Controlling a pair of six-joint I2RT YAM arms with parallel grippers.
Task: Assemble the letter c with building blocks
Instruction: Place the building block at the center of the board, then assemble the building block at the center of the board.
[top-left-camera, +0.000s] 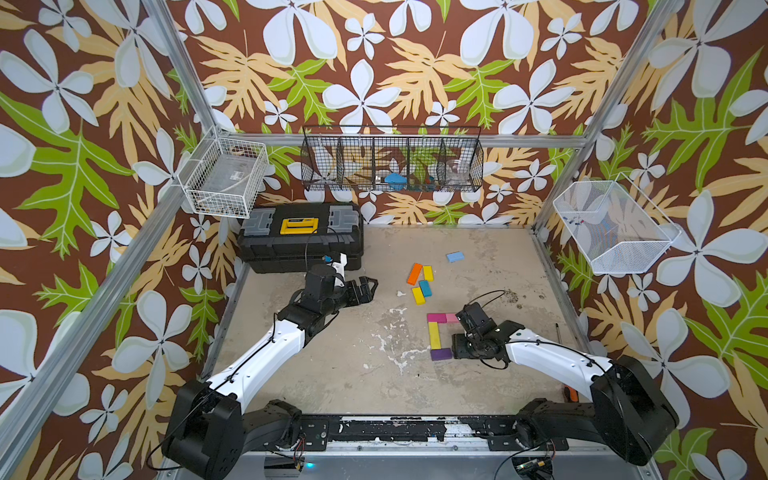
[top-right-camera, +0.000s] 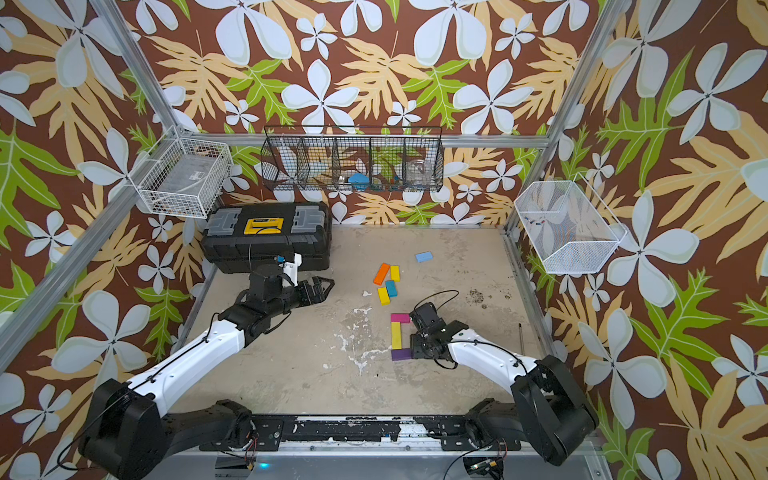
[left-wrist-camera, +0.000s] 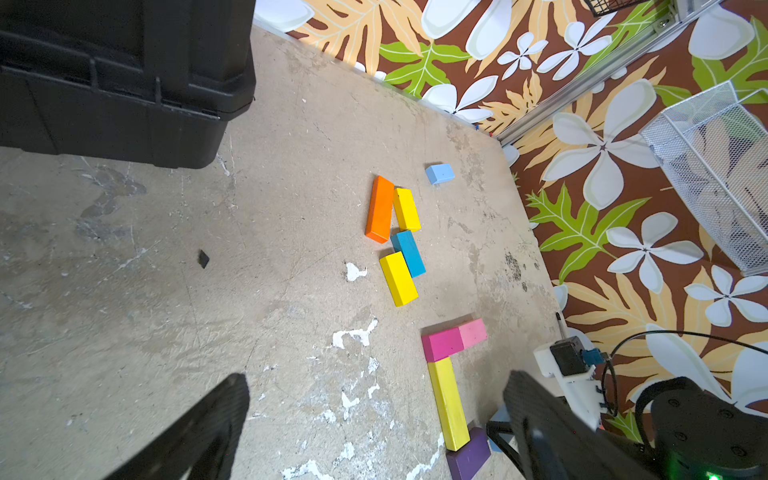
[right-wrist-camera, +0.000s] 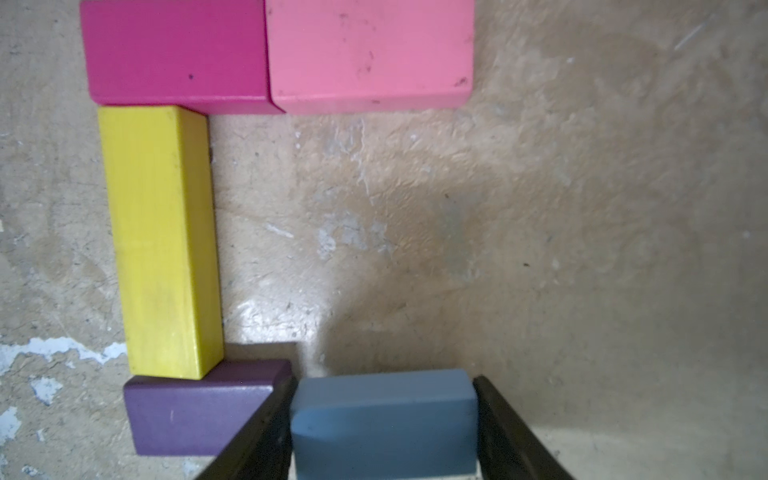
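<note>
At the C's lower arm: your right gripper (right-wrist-camera: 384, 380) sits low over the table (top-left-camera: 332, 353), its two fingers flanking a grey-blue block (right-wrist-camera: 382, 419) set in line with the purple block (right-wrist-camera: 195, 411).
Right gripper: the jaws stand partly apart, close against two opposite sides of that block. Whether they press it or merely stand beside it cannot be told.
Left gripper (top-left-camera: 370, 287): spread wide and empty, held near the black toolbox (top-left-camera: 299, 237), well apart from every block.
C so far: the magenta block (right-wrist-camera: 174, 54) and pink block (right-wrist-camera: 370, 54) lie end to end as the top arm. The long yellow block (right-wrist-camera: 162, 241) is the spine, touching magenta above and purple below.
Loose pile: beyond the C lie an orange block (left-wrist-camera: 380, 210), a short yellow block (left-wrist-camera: 407, 210) just beside it, a teal block (left-wrist-camera: 409, 253) and a second short yellow block (left-wrist-camera: 398, 284). A light blue block (left-wrist-camera: 439, 173) lies alone, farther back.
Handling: judge the blocks rigid, light and sturdy, with flat painted faces. Expect them to slide if nudged, so touching neighbours can be knocked out of line.
Hold: take each on two opposite flat faces at mid-length.
Count: ten blocks are in view. Three are yellow and two pale blue, with one each of orange, teal, magenta, pink and purple. Five are at the C and five are loose.
Gap: one finger stands between purple and grey-blue, so you will probably need a closing nudge.
</note>
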